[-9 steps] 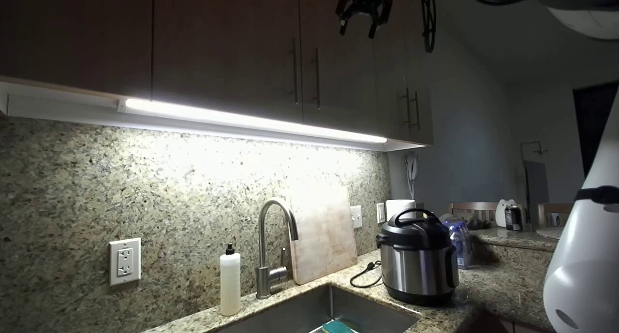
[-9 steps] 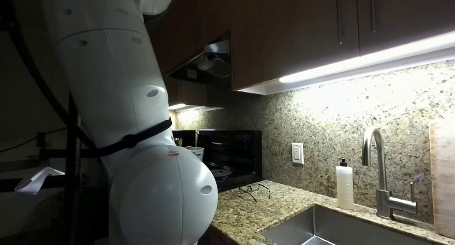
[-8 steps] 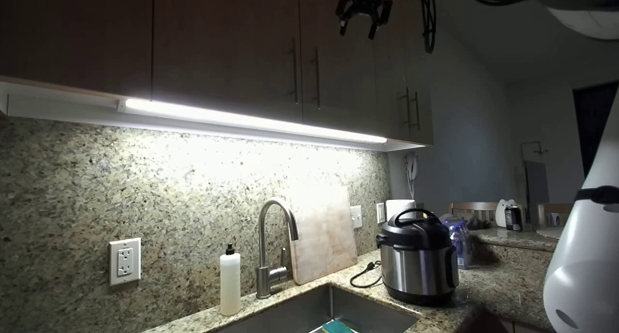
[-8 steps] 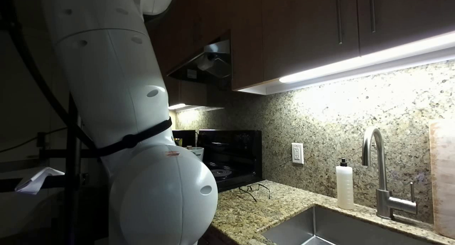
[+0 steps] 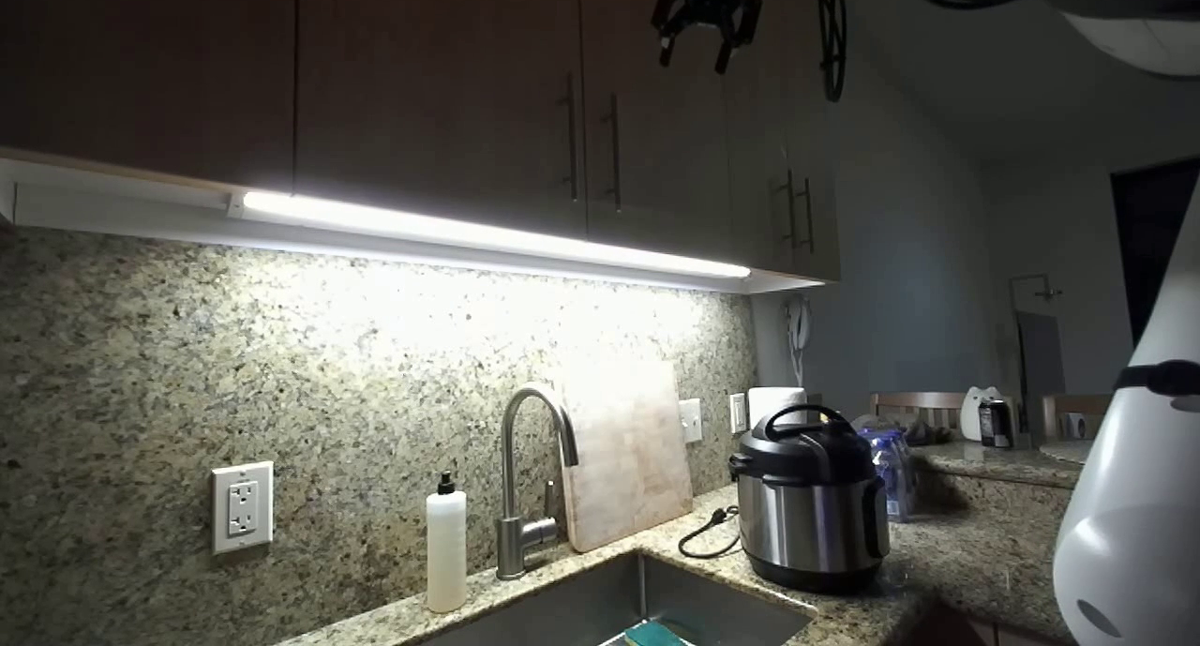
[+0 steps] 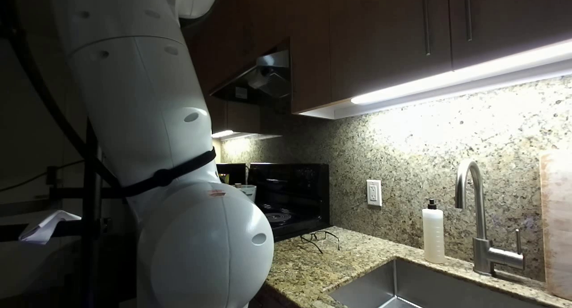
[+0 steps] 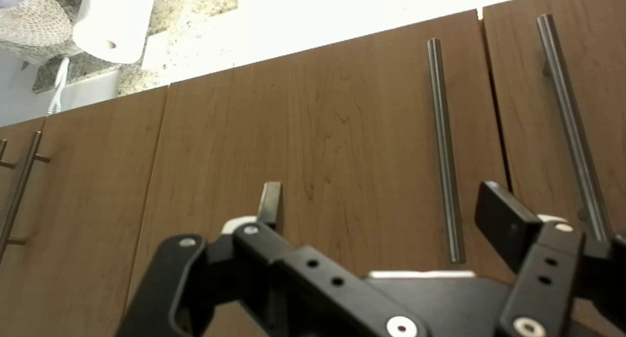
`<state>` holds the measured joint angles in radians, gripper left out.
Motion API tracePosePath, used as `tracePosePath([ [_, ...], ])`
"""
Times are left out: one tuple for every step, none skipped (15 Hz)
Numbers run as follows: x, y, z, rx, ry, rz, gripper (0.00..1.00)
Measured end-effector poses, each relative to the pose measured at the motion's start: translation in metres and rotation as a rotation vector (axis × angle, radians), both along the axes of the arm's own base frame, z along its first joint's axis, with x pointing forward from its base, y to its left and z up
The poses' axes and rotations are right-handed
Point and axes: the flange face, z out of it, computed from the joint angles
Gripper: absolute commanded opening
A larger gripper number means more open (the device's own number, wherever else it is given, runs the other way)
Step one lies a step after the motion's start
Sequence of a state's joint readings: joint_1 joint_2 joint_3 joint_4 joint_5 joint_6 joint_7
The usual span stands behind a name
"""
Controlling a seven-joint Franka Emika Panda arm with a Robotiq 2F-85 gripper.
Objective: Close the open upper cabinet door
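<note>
The upper cabinet door cannot be singled out. Every upper door in sight lies flush with its neighbours, none swung out. In the wrist view a wood door panel (image 7: 313, 131) with a vertical metal bar handle (image 7: 445, 151) fills the middle; the same dark-brown panel (image 5: 666, 149) appears in an exterior view. My gripper (image 7: 387, 210) is open. Its fingers are wide apart, and the bar handle shows in the picture between them, without visible contact. The gripper (image 5: 694, 57) hangs near the top of an exterior view, seen against the doors. Upper door parts are cut off.
Below the doors runs a bright light strip (image 5: 497, 233) over the granite backsplash (image 5: 356, 383). A faucet (image 5: 511, 477), soap bottle (image 5: 446, 552), cutting board (image 5: 623, 458) and pressure cooker (image 5: 811, 524) stand on the counter. The range hood (image 6: 268, 78) juts out beyond the white arm (image 6: 152, 107).
My arm has shifted only very slightly. The gripper stays open, and the cabinet doors look the same as before.
</note>
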<state>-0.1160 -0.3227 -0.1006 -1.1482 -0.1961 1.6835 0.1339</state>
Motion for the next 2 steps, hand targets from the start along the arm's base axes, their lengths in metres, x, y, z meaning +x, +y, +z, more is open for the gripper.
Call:
tracePosePath([
  [-0.0002,0.0000,0.0001,0.000,0.000,0.000,1.00],
  [0.0001,0.0000,-0.0001,0.000,0.000,0.000,1.00],
])
